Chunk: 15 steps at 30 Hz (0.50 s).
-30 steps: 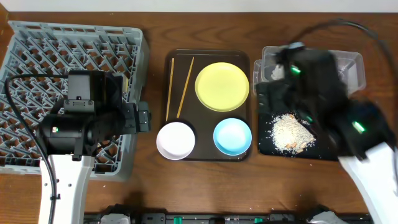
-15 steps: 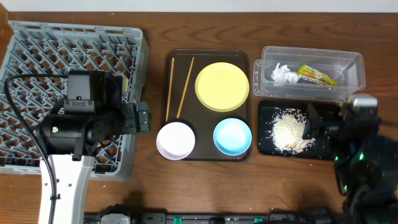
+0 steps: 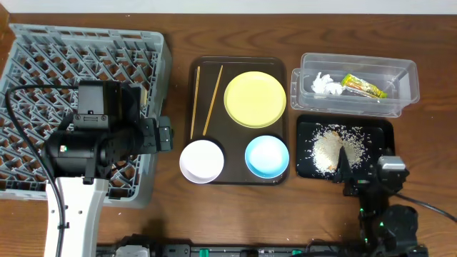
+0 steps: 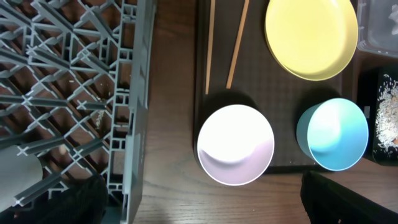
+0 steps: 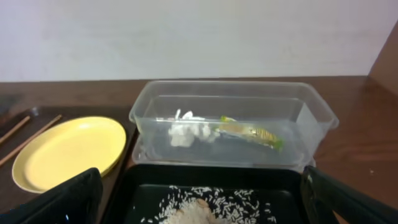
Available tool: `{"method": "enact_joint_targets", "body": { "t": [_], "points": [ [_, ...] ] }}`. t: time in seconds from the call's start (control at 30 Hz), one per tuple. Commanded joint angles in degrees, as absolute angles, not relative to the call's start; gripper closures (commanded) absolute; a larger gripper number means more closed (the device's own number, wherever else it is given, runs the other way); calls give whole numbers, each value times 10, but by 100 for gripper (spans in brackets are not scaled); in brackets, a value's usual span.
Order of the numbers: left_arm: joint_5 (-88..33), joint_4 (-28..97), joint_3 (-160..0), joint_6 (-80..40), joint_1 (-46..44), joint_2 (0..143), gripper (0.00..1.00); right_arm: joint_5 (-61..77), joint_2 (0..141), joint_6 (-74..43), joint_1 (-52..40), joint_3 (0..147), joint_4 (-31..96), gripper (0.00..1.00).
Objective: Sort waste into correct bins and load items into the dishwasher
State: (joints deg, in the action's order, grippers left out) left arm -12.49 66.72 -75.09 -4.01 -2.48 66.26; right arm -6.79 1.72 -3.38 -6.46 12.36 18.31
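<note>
Your right claw (image 5: 200, 180) has pulled back to the lower right, wide and empty. Tissue (image 3: 326, 85) and wrapper (image 3: 363, 86) sit in the clear tub (image 3: 407, 71), upper right; rice (image 3: 330, 148) in the black tray (image 3: 382, 128). Left claw (image 4: 202, 180) is wide, unmoved. Brown wooden surface (image 3: 178, 214), white wall (image 5: 186, 31).

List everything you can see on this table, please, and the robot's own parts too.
dish rack: one, grey, table's left
serving tray: one, dark brown, middle
chopsticks: two, wooden, serving tray's left side
plate: one, pale yellow, on serving tray
white bowl: one, white, on serving tray
blue bowl: one, light blue, beside white bowl
tub: one, clear, far right
tissue: one, white, in tub
wrapper: one, green-and-orange, in tub
black tray: one, black, beside tub
rice scraps: one heap, whitish, in black tray
left gripper: one, black, open, between dish rack and serving tray
right gripper: one, black, open, at black tray's robot-side edge
</note>
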Motion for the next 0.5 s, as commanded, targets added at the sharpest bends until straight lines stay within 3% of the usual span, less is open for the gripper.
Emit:
{"method": "enact_joint_targets", "body": {
  "t": [0.0,0.23,0.47],
  "points": [
    [-120,668,-756,-32,-27,662,1,-57,3,-32,-48,79,152,1],
    [-119,668,-756,-32,-27,662,1,-41,3,-32,-49,1,31,1],
    [-120,668,-756,-32,-27,662,1,-40,3,-31,-50,3,38,1]
  ]
}}
